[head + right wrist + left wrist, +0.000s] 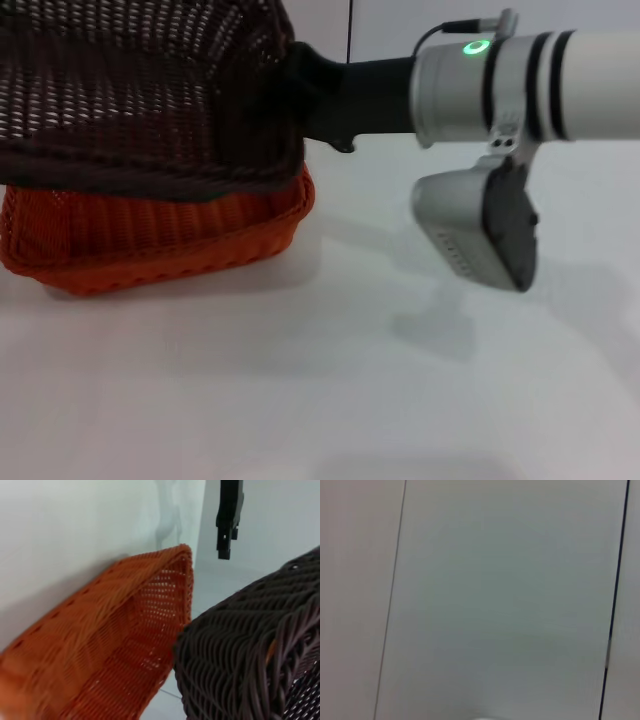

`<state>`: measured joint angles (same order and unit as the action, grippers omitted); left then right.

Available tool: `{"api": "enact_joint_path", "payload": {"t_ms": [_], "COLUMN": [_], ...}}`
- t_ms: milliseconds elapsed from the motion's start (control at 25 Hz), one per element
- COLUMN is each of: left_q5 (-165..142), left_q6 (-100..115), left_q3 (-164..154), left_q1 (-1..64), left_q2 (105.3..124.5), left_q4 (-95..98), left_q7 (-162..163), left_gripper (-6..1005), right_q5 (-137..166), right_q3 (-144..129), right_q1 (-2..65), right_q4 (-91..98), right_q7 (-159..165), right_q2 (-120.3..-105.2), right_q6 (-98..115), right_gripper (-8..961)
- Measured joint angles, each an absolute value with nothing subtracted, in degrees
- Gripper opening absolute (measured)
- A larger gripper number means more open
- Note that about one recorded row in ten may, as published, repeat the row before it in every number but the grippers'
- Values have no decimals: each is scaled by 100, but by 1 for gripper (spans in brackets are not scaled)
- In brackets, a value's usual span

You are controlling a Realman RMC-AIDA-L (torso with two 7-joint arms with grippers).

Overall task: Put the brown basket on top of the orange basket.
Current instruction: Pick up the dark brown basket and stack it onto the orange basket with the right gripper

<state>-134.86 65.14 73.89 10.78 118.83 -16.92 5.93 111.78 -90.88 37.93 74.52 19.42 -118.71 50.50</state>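
The brown basket (140,90) is a dark, nearly black woven piece with sloped open-weave sides and a thick braided rim. In the head view it sits tilted above the orange basket (160,240), its lower edge overlapping the orange rim; whether it rests on that rim or hangs just over it cannot be told. The orange basket stands on the smooth white worktop (330,380), the same rectangular shape, with tight ribbed weave along its rim and open lattice walls.

The right arm reaches in from the right, a white cylinder with black bands and a green light, narrowing to a black wrist that meets the brown basket's right end. The right hand (298,95) is against the wicker there; it is closed on the rim.

The right wrist view shows the brown basket's glossy plaited corner (250,650) close up, beside the orange basket's latticed inside (125,645).

The left wrist view shows only a plain pale wall (495,595) with thin dark seams.
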Motion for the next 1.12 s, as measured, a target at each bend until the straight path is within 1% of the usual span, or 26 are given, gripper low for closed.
{"api": "enact_joint_path", "payload": {"t_ms": [400,840,1000,1120], "left_q5": [-13481,-13482,-13482,-13483], "left_q6": [6268,6302,6313,6317], "left_q3": [7414,8088,8202,8253], "left_q1": [991,1012,1042,1061], "left_q2": [11873,11837,11837,11838], "left_q4": [-1644,-1680,-1666,-1639], "left_q7": [896,818,817,817], "left_gripper": [776,777,777,777], "right_q5": [11218,11250,11300,11300], "right_q3": [-7947,-7331,-7137,-6965], "right_q1": [4337,5195,5479,5654], "right_q4": [6574,5245,4767,4413], "right_q7": [1257,620,382,78], "right_q2": [-11851,-11581,-11518,-11524], "right_q6": [5619,5946,5934,5883], "right_gripper": [167,176,179,181]}}
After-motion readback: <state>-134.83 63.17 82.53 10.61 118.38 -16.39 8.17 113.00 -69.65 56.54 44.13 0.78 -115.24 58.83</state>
